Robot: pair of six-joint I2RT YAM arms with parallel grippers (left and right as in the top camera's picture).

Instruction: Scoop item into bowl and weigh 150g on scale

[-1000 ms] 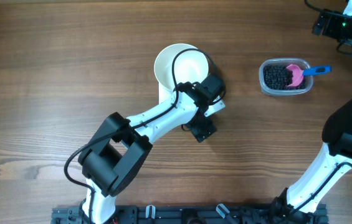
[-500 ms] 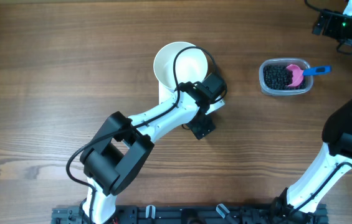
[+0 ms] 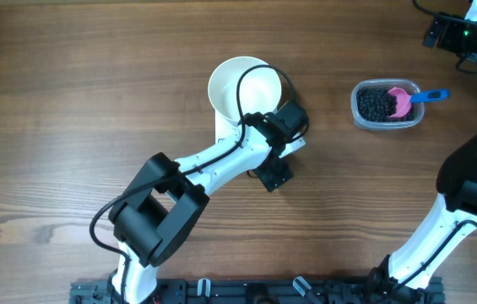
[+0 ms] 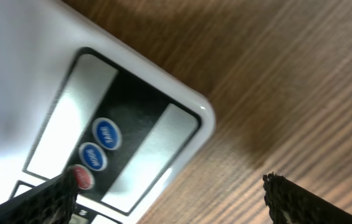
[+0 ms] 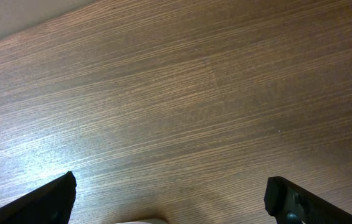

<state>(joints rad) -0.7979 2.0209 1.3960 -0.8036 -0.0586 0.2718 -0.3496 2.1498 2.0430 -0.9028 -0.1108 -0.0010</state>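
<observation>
**Desk:** Where's your left hand relative to the scale?

**Me:** My left hand [image 4: 169, 202] hangs low over the front corner of the scale [image 4: 119, 124], and its jaws are spread wide with nothing in them. On the wrist camera one finger [image 4: 54, 199] sits at the edge of the panel with the round buttons [image 4: 105, 134], and the other is out over bare worktop [image 3: 69, 101]. I can't tell whether either finger touches the scale.

**Desk:** And the bowl?

**Me:** The bowl [image 3: 245, 87] is just beyond that hand in the overhead view and looks empty. My left arm [image 3: 213, 160] covers most of the scale there, but I can see that the bowl stands on it.

**Desk:** The beads?

**Me:** The beads [image 3: 376, 104] are all in the clear tub [image 3: 359, 114], well off to the right of the bowl. A pink scoop [image 3: 402, 100] with a blue handle lies in the tub on top of them.

**Desk:** Right hand?

**Me:** My right hand [image 5: 172, 202] is up at the far right corner, apart from the tub. It is wide open and empty, with only wood beneath it.
</observation>
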